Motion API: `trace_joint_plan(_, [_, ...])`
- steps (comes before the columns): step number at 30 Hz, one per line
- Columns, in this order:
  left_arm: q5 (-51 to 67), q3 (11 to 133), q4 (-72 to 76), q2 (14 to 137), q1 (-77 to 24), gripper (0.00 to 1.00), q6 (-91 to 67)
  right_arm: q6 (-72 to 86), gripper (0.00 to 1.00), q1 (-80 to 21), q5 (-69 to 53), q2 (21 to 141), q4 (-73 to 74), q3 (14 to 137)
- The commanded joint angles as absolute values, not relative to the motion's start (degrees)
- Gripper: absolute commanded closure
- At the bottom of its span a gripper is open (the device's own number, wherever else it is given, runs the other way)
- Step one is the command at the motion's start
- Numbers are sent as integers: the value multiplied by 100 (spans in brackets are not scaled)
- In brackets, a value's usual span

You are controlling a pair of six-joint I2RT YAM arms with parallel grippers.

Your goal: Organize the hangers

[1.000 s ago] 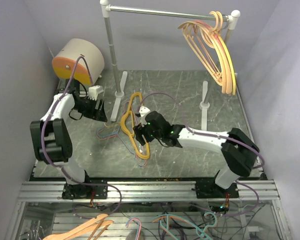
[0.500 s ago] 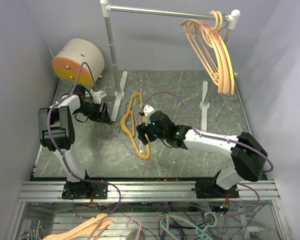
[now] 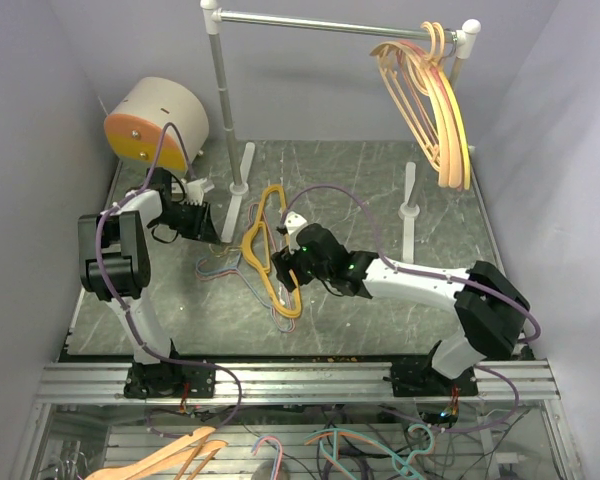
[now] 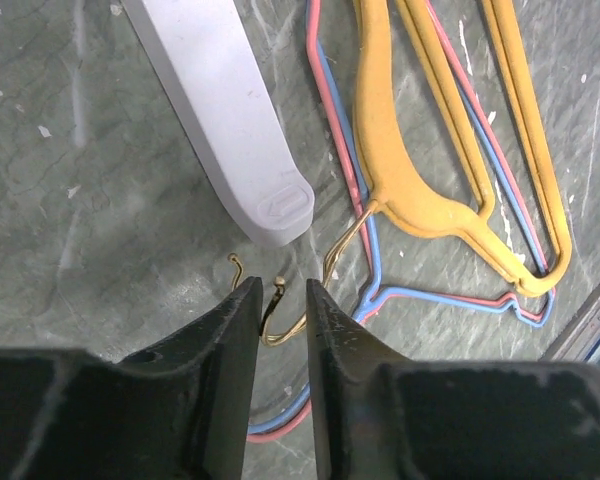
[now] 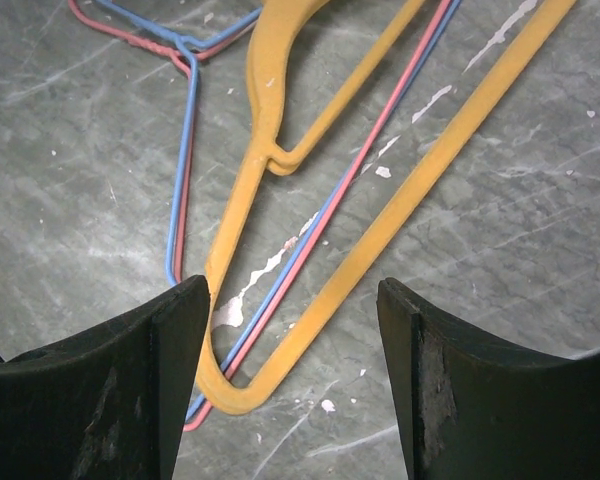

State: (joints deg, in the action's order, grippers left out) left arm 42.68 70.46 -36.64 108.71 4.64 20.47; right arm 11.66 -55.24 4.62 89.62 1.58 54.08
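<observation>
Left wrist view is showing the left end effector point(image 4: 282, 290) hanging low over the table point(image 4: 100, 220), its fingers drawn close with only a slim gap between them. A gold hook point(image 4: 330, 265) is curling up into that gap. The gap looks wider than the wire, so the fingers are probably not pinching it yet. The hook is leading out to the yellow hanger, and the wire hangers point(image 4: 440, 297), pink and blue, are lying flat and crossing one another. Just beside the fingers the white rail foot point(image 4: 230, 120) is resting on the table, and the yellow hanger point(image 4: 420, 195) is lying over the wires.

The right end effector point(image 5: 290, 290) is hovering with its fingers spread wide, straddling a corner of the yellow hanger, and pink and blue wires are running under that same corner.

Farther out, the peach and orange hangers point(image 3: 442, 120) are hanging at the right end of the rail point(image 3: 320, 20).

The main risk is the tangle. If the left fingers close on so thin a hook, it may slip or twist out. Lifting one wire hanger may drag its neighbour and the yellow one along. A low right grasp could gather the wires with the plastic. The rail foot is also crowding the left fingers and could be struck.
</observation>
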Motion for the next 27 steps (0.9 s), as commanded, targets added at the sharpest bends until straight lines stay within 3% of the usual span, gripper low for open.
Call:
trace_joint_plan(1, [4566, 7194, -3693, 10913, 389, 68, 2218, 1141, 32, -5538, 581, 9054, 125, 5422])
trace_joint_plan(7, [4571, 7296, -3914, 10850, 382, 92, 2293, 1147, 31, -5527, 637, 9028, 96, 5423])
trace_joint_plan(18, [4965, 8778, -5762, 10685, 363, 93, 2688, 845, 24, -5534, 936, 8341, -1061, 4387])
trace_joint_plan(27, [4683, 9029, -5760, 10321, 78, 93, 2349, 840, 21, -5531, 1019, 8835, -1560, 4677])
